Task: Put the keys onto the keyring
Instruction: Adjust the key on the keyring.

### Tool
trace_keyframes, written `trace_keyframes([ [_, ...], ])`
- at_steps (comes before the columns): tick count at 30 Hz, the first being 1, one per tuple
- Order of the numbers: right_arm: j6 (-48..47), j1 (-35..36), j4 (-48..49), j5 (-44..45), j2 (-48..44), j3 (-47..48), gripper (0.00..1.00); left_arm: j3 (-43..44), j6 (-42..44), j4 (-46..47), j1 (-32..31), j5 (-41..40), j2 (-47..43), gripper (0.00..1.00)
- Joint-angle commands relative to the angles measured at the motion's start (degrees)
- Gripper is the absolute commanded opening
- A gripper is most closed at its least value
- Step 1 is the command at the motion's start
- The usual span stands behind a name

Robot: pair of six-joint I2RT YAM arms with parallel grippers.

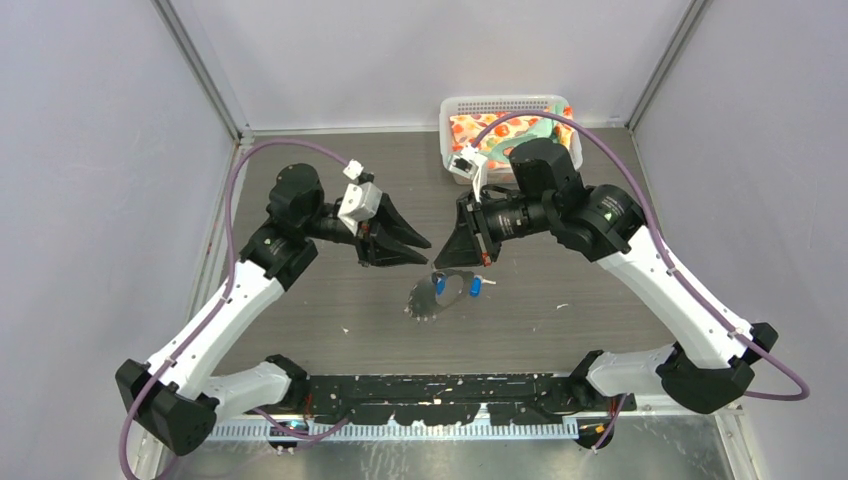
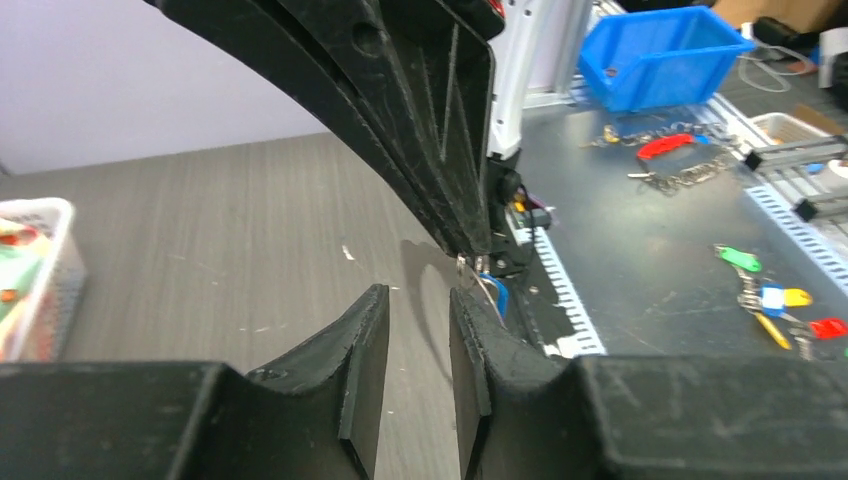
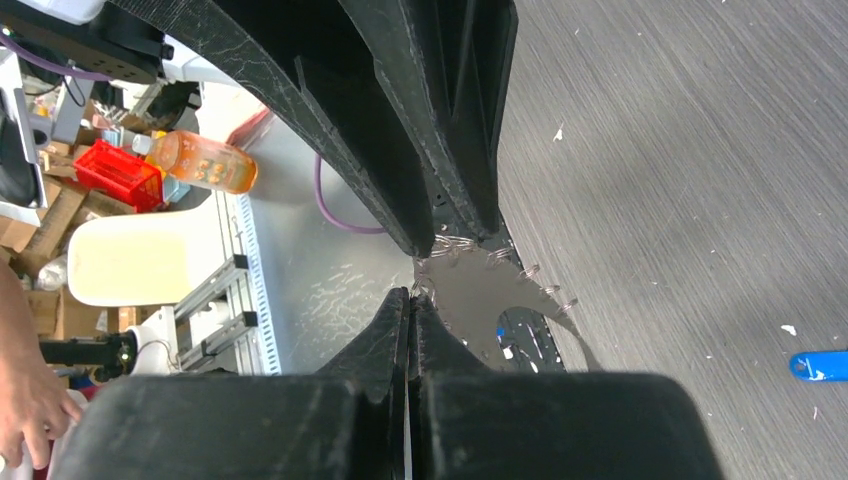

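While right gripper (image 3: 410, 300) pinches rim of keyring (image 3: 540, 285) between clenched fingers, loop hangs tilted high above table (image 3: 700, 150), mid-workspace. Blue key (image 1: 439, 284) sits within loop outline. Second key (image 3: 820, 365) flat on table, just beside loop as seen from above. Left gripper (image 2: 418, 305): fingers parted, nothing between, close to keyring.

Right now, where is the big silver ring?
In the top view, the ring hangs over the middle of the table, its far edge pinched by the right gripper, a blue key just right of it.
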Motion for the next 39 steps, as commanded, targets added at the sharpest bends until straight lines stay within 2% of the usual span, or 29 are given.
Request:
trace_keyframes([
  [1,-1.20,-0.23,-1.52,-1.79,0.26,3.67,0.01,3.32,-4.67,-0.89,0.20,7.76,0.78,0.31],
  [7,-1.73,-0.18,-2.83,-1.80,0.93,4.54,0.01,4.51,-6.50,-1.30,0.11,12.09,1.99,0.35],
  [12,-1.90,-0.16,-3.75,-2.16,2.17,5.92,0.01,5.19,-6.16,-2.04,0.11,10.34,3.44,0.34],
  [15,-2.05,-0.10,-4.22,-2.16,2.78,6.58,0.01,6.81,-2.08,-7.73,0.11,8.79,4.47,0.34],
  [18,-2.21,-0.14,-4.61,-2.32,3.13,7.08,0.01,8.51,7.07,-18.17,-0.06,6.83,5.23,0.36],
  [20,-2.42,-0.11,-5.07,-2.38,3.32,7.33,0.01,8.99,9.59,-21.58,-0.15,5.76,5.61,0.37],
  [27,-3.39,-0.13,-6.45,-2.62,4.52,8.66,0.01,11.06,10.53,-24.13,-0.38,4.84,6.73,0.39],
  [39,-3.96,-0.10,-7.77,-2.12,5.68,9.90,0.01,13.42,12.92,-28.83,-1.91,6.78,7.69,0.36],
])
